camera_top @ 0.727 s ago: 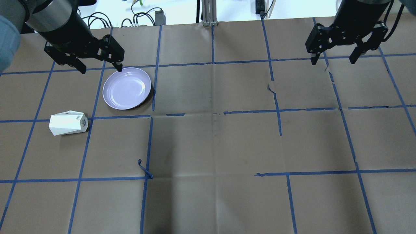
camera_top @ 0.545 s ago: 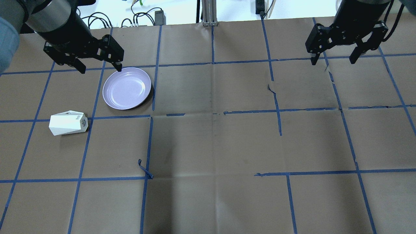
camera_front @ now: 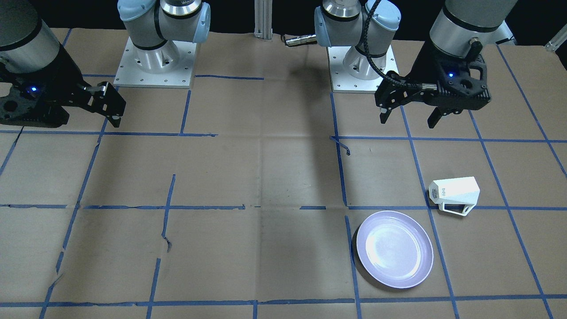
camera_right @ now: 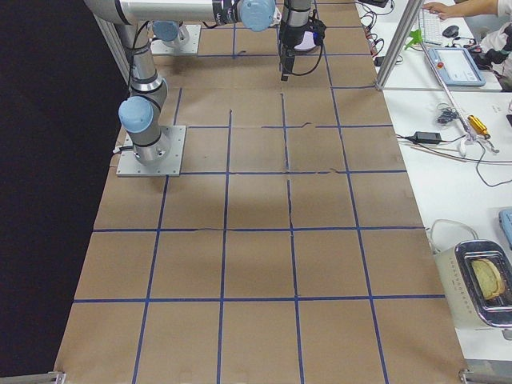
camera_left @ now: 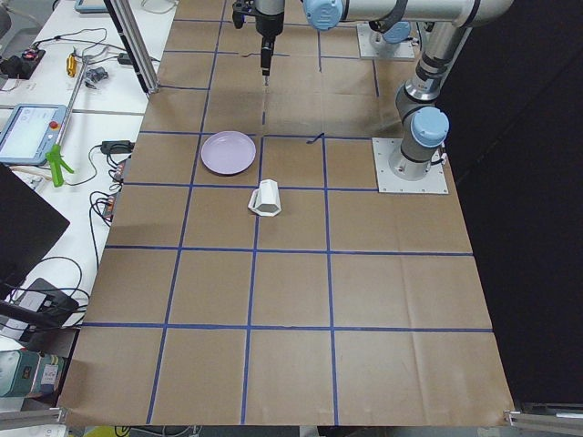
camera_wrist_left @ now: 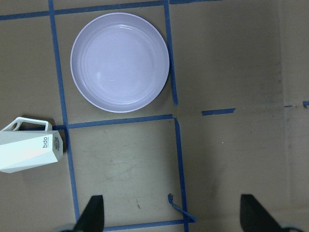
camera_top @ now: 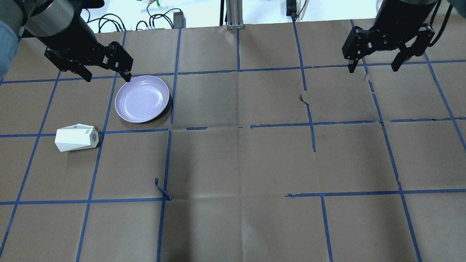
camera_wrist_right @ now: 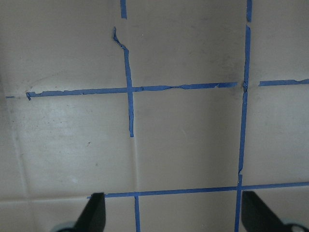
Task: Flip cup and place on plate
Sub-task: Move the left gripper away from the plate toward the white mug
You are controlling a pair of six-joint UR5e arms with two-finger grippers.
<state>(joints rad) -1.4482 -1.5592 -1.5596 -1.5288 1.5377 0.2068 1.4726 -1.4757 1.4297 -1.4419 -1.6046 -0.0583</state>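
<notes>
The white faceted cup (camera_top: pixel 76 138) lies on its side on the brown paper at the left, handle towards the far side, logo end towards the table's middle. It also shows in the front view (camera_front: pixel 455 192) and at the left edge of the left wrist view (camera_wrist_left: pixel 29 151). The lavender plate (camera_top: pixel 142 98) sits empty, beyond the cup and to its right; it shows in the front view (camera_front: pixel 394 249) and the left wrist view (camera_wrist_left: pixel 119 62). My left gripper (camera_top: pixel 107 77) hangs open and empty high above the paper on my side of the plate. My right gripper (camera_top: pixel 372 69) is open and empty at the far right.
Blue tape lines grid the brown paper; a loose tape curl (camera_top: pixel 162 189) sticks up near the middle left. The two arm bases (camera_front: pixel 155 57) stand at my side of the table. Cables (camera_top: pixel 160 18) and a metal post (camera_top: pixel 233 14) line the far edge.
My left gripper has shifted a little to the left and away from me. The cup, the plate and the right arm have not moved.
</notes>
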